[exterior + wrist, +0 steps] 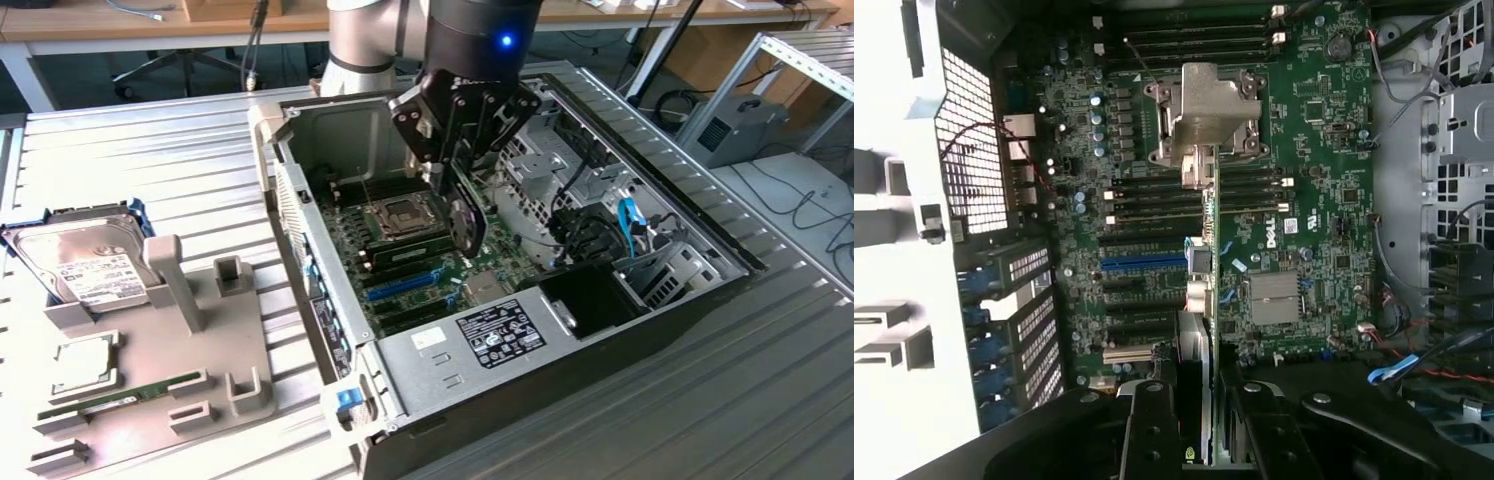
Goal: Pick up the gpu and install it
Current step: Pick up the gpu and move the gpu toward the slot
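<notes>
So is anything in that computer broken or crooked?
Nothing looks broken or spilled. One odd thing: the gpu, clamped in the gripper above the motherboard, seems to hang crosswise to the blue slot instead of lined up with it.

Black claw (455,176) of bolted linkages, black cylindrical wrist (483,35), small blue light (505,41), pale grey arm (366,40)
</notes>
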Controlling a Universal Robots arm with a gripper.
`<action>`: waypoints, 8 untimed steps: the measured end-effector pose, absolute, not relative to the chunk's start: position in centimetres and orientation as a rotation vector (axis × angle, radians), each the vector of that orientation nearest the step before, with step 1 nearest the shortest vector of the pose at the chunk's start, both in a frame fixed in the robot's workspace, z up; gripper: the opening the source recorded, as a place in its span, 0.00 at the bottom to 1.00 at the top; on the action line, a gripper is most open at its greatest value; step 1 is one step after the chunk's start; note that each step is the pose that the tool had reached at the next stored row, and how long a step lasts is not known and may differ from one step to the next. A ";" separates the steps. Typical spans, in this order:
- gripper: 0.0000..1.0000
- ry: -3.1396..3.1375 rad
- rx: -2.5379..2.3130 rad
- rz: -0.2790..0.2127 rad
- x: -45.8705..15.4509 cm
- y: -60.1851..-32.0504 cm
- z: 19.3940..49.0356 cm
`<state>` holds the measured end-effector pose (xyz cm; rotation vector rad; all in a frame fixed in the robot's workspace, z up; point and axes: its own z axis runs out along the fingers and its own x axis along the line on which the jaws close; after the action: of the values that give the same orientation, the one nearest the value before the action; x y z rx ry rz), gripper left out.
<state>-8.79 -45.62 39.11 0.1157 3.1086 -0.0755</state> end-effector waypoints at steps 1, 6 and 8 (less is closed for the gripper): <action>0.26 3.109 0.116 -0.076 -8.7 -45.6 39.1; 0.26 3.108 0.116 -0.077 -8.1 -45.5 39.0; 0.26 3.108 0.116 -0.078 -7.9 -45.3 38.9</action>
<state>-7.87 -45.33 38.90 0.1157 3.1084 -0.0778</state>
